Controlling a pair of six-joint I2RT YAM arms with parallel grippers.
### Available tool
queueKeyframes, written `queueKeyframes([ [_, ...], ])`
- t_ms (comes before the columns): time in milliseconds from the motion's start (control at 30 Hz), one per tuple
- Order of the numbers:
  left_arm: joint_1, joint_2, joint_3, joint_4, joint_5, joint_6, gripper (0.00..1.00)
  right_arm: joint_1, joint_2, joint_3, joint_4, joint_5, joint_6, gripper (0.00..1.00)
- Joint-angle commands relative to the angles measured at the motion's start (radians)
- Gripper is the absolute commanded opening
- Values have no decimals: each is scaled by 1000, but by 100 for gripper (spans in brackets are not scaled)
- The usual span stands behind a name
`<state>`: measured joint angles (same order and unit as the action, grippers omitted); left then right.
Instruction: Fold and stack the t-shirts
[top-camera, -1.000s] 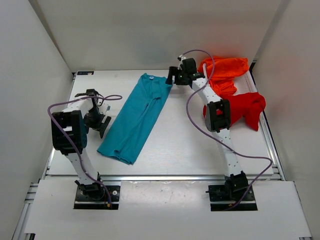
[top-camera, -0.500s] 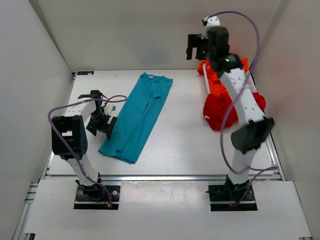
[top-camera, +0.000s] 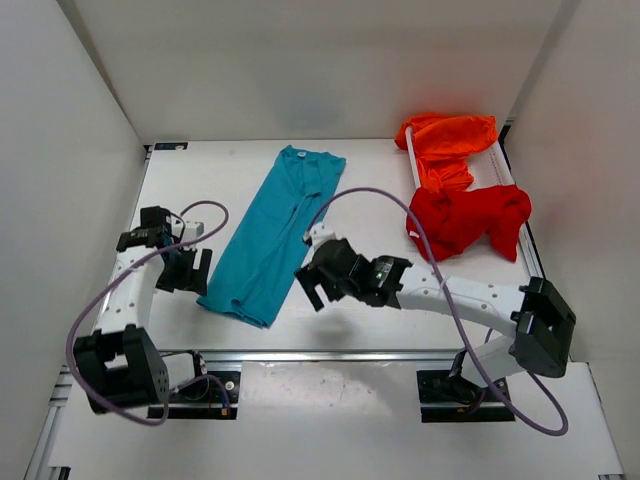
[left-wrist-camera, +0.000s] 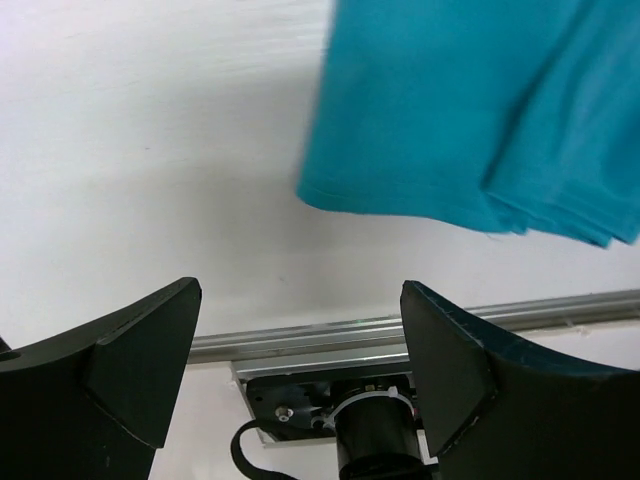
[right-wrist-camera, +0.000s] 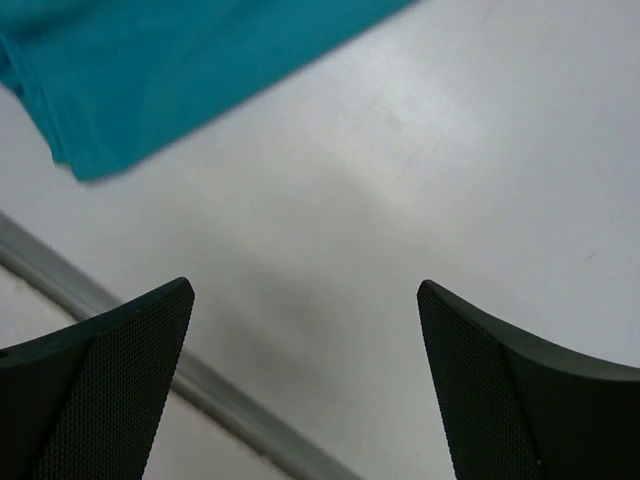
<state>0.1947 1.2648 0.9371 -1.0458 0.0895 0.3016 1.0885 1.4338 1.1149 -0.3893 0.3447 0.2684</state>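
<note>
Teal-blue t-shirt (top-camera: 275, 235): where does it lie, and is either arm on it?

— Starting at the left: the left gripper (top-camera: 185, 270) hangs low beside the shirt's near left corner, jaws spread wide and holding nothing. Its wrist view shows bare table (top-camera: 370, 190) between the fingers, with the hem just beyond them.

Why there, do you think?

— My guess is that it is lined up to take that corner. The shirt lies as a long narrow strip, slanting from the far middle of the table towards the near left. It looks folded lengthwise, with a crosswise fold not yet done.

And the right side?

— The right gripper (top-camera: 315, 283) hovers just right of the shirt's near end, also wide open and empty. It is probably set for the opposite corner, so both could lift the hem together. Further right, the red t-shirt (top-camera: 465, 215) and, behind it, the orange t-shirt (top-camera: 450, 135) lie crumpled and touching at the table's far right, not yet folded.
</note>
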Motion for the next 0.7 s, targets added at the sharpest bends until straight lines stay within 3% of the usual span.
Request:
queueKeyframes([
  [0, -43, -106, -43, -5, -22, -18, 92, 60, -35, -18, 93, 37, 208, 97],
  [133, 18, -136, -54, -3, -28, -12, 92, 100, 53, -3, 50, -22, 322, 79],
  [233, 11, -130, -57, -19, -72, -6, 91, 119, 80, -91, 151, -100, 521, 66],
  [333, 3, -156, -89, -4, -80, -2, 91, 134, 117, -145, 286, -122, 632, 65],
  [467, -8, -159, -103, 3, -80, 1, 92, 114, 218, -90, 360, -185, 764, 66],
  [667, 18, -153, -80, 3, -57, 34, 92, 103, 355, 23, 290, -199, 951, 64],
])
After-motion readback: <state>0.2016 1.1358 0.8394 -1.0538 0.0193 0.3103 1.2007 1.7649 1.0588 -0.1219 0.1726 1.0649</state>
